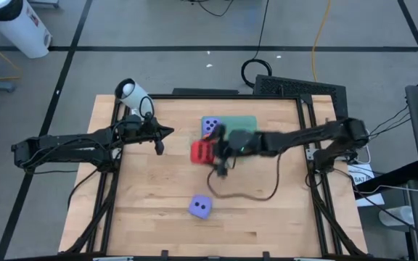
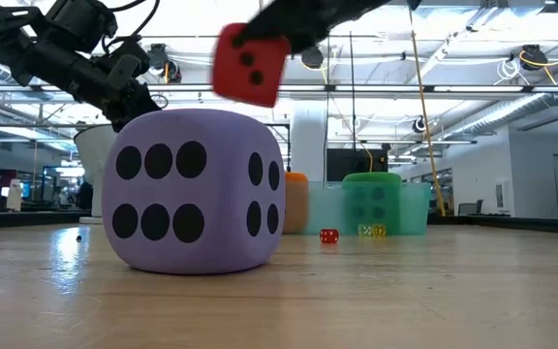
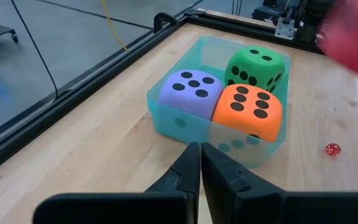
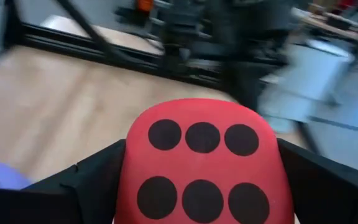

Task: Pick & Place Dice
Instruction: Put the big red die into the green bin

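Nearest my table-level camera, a lavender-purple die [image 2: 197, 192] is sitting alone on the wooden table [image 1: 151, 181]: a soft rounded cube, six dark pips facing me, four on its side. It is lying in the table's near half in the overhead view [image 1: 200, 207], well apart from the rest.

Item, green tray [image 3: 185, 121]: translucent, square-walled, resting toward the far middle of the table. From the left wrist I am seeing three dice packed inside it: a second lavender-purple die [image 3: 190, 91] with five up, a green die [image 3: 257, 67], and an orange die [image 3: 248, 111] with six up, all touching.

Item, red die [image 4: 204, 167]: six pips facing the right wrist camera. The right gripper [image 1: 210, 151] is clamping it between its dark fingers [image 4: 92, 180], one on each flank. It is hanging in the air, clear of the table in the level view [image 2: 250, 64], just beside the tray.

Item, right arm: stretching flat across from the right edge toward the centre.

Item, left gripper [image 3: 200, 163]: fingertips pressed together, holding nothing, hovering over the table's left part and pointing toward the tray.

Item, tiny red die [image 3: 332, 149]: lying on bare wood near the tray; the overhead view is not resolving it.
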`<state>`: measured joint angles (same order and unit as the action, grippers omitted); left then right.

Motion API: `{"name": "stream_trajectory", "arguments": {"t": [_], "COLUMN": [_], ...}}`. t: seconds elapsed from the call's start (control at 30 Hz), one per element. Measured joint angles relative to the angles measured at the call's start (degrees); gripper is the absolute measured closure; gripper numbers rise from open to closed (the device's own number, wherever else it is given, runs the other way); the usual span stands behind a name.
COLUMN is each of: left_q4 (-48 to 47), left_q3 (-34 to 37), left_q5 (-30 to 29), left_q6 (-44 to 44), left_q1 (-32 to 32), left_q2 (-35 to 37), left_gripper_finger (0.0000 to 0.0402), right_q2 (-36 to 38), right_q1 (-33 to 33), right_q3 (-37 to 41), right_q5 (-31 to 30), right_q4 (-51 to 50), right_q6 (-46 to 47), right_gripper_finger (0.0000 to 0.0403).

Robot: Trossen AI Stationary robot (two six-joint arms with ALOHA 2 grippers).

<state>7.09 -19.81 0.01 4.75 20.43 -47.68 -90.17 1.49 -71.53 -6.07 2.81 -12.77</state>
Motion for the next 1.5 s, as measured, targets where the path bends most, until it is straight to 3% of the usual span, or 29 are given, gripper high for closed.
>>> {"name": "stream_trajectory", "arguments": {"t": [0.23,0.5,0.77,1.03,1.3,1.5], "left_q4": [-0.01,0.0,0.03,0.02,0.02,0.02], "left_q3": [0.02,0.02,0.02,0.02,0.02,0.02], "left_q5": [0.0,0.0,-0.02,-0.04,-0.04,-0.04], "left_q6": [0.26,0.07,-0.49,-0.54,-0.5,-0.5], "left_q1": [0.0,-0.02,-0.04,-0.04,-0.1,-0.15], "left_q2": [0.0,0.0,0.0,0.0,0.0,0.0], "left_gripper_finger": [0.0376,0.0376,0.0376,0.0376,0.0376,0.0376], "right_q2": [7.86,4.58,0.18,-2.4,-6.52,-6.21], "right_q1": [-12.12,-23.52,-27.7,-29.74,-29.65,-29.65], "right_q3": [-0.07,2.89,8.48,11.64,14.26,16.1], "right_q5": [1.33,12.1,14.75,19.8,19.76,19.63], "right_q4": [-10.53,-14.59,-10.69,-4.79,2.42,6.73], "right_q6": [-3.65,-5.15,-14.32,-12.75,-13.27,-11.91], "right_gripper_finger": [0.0044,0.0044,0.0042,0.0042,0.0038,0.0008]}}
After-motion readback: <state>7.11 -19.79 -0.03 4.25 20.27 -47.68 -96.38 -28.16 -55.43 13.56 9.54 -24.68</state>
